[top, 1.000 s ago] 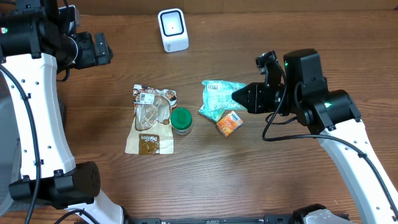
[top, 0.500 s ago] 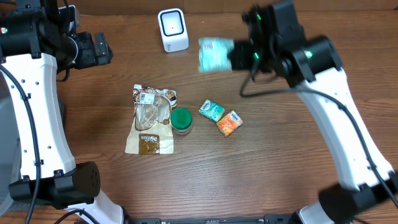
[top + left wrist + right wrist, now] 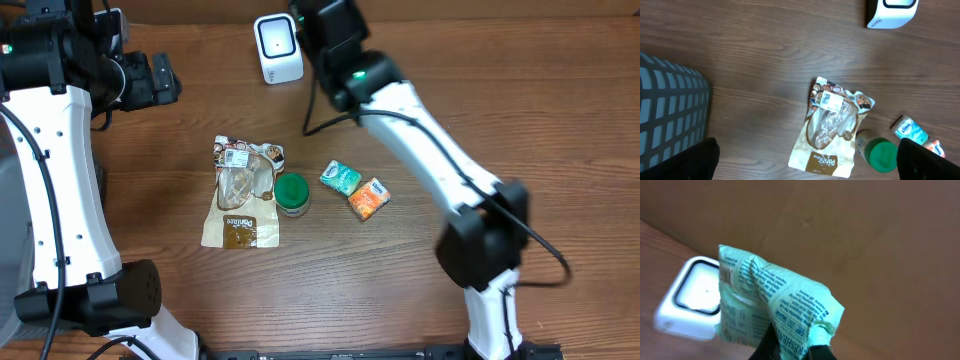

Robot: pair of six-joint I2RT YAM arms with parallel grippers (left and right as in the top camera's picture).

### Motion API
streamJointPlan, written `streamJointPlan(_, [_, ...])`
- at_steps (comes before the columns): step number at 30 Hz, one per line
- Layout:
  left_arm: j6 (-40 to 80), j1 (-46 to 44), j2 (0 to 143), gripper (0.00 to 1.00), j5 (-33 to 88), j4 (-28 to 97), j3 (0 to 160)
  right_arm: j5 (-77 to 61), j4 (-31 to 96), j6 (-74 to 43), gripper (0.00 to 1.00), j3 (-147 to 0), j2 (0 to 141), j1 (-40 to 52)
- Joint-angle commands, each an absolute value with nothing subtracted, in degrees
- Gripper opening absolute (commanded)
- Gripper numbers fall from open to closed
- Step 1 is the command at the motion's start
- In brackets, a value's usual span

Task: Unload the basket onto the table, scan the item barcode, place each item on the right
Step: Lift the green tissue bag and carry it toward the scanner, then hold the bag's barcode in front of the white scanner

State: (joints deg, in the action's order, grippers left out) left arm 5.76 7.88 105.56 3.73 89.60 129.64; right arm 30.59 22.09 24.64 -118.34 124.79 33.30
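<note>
Right gripper (image 3: 792,349) pinched on bottom edge of green pack (image 3: 775,305). In wrist view I see pack at frame centre, printed side toward camera, with scanner (image 3: 690,300) behind it at lower left. Can't tell gap between them. In overhead, arm hides pack at top centre, beside scanner. Left gripper (image 3: 165,80) spread wide, holding nothing, upper left of overhead. Mid-table: pouch (image 3: 240,195), jar (image 3: 291,194) at its right edge, teal packet (image 3: 341,178) and orange packet (image 3: 369,198) just right.

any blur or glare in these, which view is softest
Right wrist: softest, white scanner behind the green packet is blurred, packet print readable. Overhead: right arm blurred, table sharp, evenly lit, no strong glare. Left wrist: crisp on the brown snack bag.
</note>
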Motion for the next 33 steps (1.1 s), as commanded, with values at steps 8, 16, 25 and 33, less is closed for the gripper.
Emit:
streamJointPlan(8, [5.1, 7.9, 105.8, 0.99, 4.1, 89.5, 129.5, 35.9, -11.1, 71.5, 0.04, -119.6, 137.4, 34.2])
streamJointPlan(16, [5.1, 7.9, 105.8, 0.99, 4.1, 89.5, 129.5, 31.2, -17.5, 72.8, 0.04, -119.6, 143.3, 34.3])
streamJointPlan(25, [5.1, 7.9, 105.8, 1.0, 4.1, 89.5, 129.5, 30.8, -18.0, 74.0, 0.04, -119.6, 144.7, 34.4])
streamJointPlan(33, [5.1, 7.9, 105.8, 0.99, 4.1, 89.5, 129.5, 30.5, -17.9, 74.0, 0.04, -119.6, 144.7, 34.5])
